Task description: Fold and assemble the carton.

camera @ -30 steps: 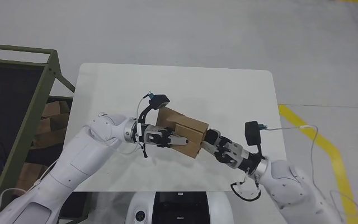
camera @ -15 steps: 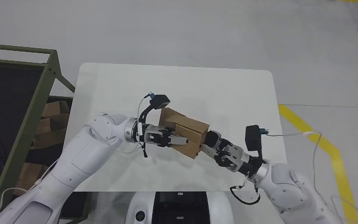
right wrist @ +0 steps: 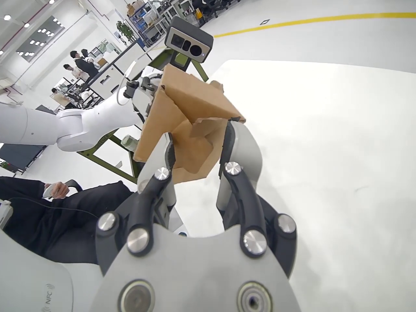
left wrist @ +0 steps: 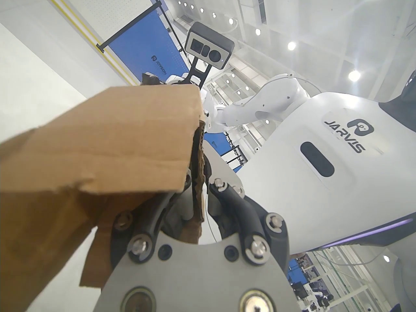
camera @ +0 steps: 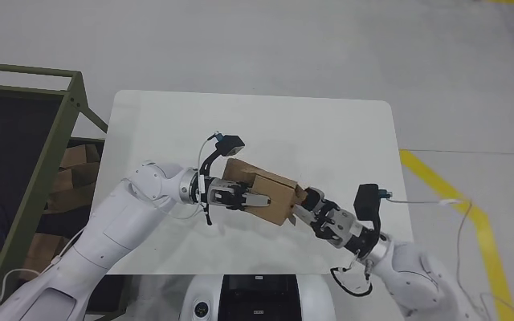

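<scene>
Cardboard carton sits clamped in the left gripper, steadied so the right gripper, fingers spread, can fold its flaps.

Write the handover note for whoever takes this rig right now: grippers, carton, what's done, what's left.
Left gripper: shut on a wall edge of the carton, holding it over the table, near the front middle.
Right gripper: open, fingers either side of the carton's other end; contact unclear.
Done: carton opened into a box shape; flaps at the right gripper's end partly folded in.
Left: press those flaps shut, then check and close the other end, which is hidden.
</scene>
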`<move>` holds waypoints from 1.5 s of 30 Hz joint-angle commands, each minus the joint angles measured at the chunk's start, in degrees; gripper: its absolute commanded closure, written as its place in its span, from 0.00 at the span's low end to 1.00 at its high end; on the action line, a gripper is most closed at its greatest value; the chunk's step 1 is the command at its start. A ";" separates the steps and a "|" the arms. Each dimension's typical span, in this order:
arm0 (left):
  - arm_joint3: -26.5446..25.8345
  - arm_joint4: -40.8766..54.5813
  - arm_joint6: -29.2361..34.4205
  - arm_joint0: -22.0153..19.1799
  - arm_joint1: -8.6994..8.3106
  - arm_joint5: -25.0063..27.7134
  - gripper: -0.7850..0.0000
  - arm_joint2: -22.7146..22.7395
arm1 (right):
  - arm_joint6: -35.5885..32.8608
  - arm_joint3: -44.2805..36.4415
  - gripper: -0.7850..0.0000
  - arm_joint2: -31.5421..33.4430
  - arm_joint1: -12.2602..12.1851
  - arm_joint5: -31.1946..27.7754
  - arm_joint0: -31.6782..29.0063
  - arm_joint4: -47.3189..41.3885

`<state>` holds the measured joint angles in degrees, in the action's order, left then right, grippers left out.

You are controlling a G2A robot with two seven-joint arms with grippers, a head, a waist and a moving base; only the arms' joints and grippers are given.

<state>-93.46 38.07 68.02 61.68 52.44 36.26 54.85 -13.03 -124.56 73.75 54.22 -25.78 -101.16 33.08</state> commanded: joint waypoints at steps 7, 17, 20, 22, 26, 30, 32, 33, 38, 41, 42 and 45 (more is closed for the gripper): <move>0.02 -0.18 0.03 0.12 0.14 -0.03 1.00 0.15 | -1.66 0.57 0.67 -0.86 0.14 -2.93 0.75 -1.40; -0.10 -0.43 0.18 0.24 0.27 -0.18 1.00 0.38 | -3.52 1.49 0.67 -1.32 0.40 -2.17 2.40 -3.07; -0.23 -0.38 0.25 0.32 0.29 -0.25 1.00 0.45 | -2.15 1.27 0.67 -1.26 0.59 -0.03 2.27 -2.16; -0.34 -0.48 0.24 0.37 0.30 -0.24 1.00 0.52 | -1.33 1.14 0.66 -1.21 0.68 0.71 1.99 -1.51; -0.55 -0.61 0.29 0.45 0.31 -0.29 1.00 0.65 | 0.39 0.46 0.65 -0.92 0.86 3.17 1.07 0.83; -0.86 -0.67 0.06 0.67 0.28 -0.06 1.00 1.01 | 1.36 -0.10 0.66 -1.12 1.06 4.91 0.48 2.20; -0.99 -0.62 -0.18 0.91 0.22 0.18 1.00 1.35 | 1.57 0.10 0.67 -1.14 1.11 3.95 0.47 1.32; -1.06 -0.51 -0.24 1.05 0.18 0.24 1.00 1.52 | 1.49 0.36 0.67 -1.01 1.11 2.80 0.53 0.45; -1.44 -0.37 -0.35 1.65 -0.02 0.35 1.00 2.22 | 1.40 2.02 0.71 1.09 0.93 -2.77 0.35 -4.04; -1.60 -0.42 -0.28 1.81 -0.07 0.29 1.00 2.38 | 1.38 2.69 0.73 2.14 0.84 -5.28 -0.08 -5.85; -1.62 -0.42 -0.27 1.82 -0.08 0.28 1.00 2.39 | 1.18 2.77 0.74 2.37 0.82 -5.75 -0.20 -6.15; -1.62 -0.50 -0.21 1.78 -0.07 0.21 1.00 2.37 | 0.39 2.88 0.73 2.76 0.79 -6.46 -0.34 -6.92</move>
<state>-95.09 37.58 67.80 63.48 52.37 36.49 57.23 -12.36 -121.70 76.46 55.01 -32.11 -101.50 26.44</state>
